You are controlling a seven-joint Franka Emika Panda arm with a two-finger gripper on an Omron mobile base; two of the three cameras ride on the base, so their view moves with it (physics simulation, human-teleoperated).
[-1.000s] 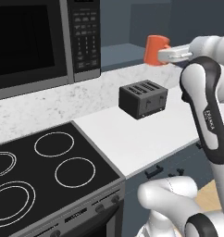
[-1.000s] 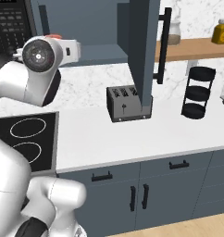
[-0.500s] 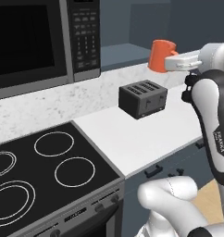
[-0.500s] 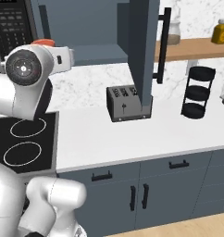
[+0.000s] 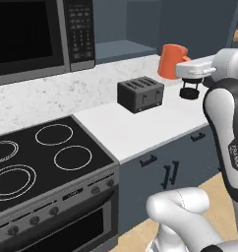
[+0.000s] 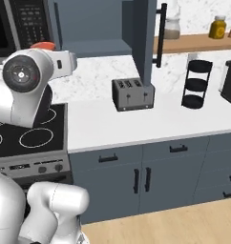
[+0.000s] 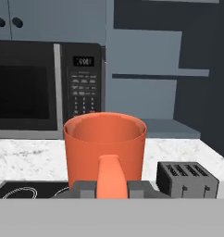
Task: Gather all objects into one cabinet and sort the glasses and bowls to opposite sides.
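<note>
Mug [image 7: 104, 147]: glossy orange-red, cylindrical, with handle, upright, clamped in closed gripper [image 7: 112, 189] above white counter [image 5: 140, 130]. Toaster [image 5: 140, 94]: boxy, dark.

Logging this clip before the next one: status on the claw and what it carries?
Claw shut on orange mug, held upright in the air. Open cabinet shelf ahead, beside microwave. Toaster on the counter below; nothing visibly blocking the way.

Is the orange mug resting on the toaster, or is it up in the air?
Apart. The left base view shows the mug held up by the gripper, with countertop between it and the toaster.
</note>
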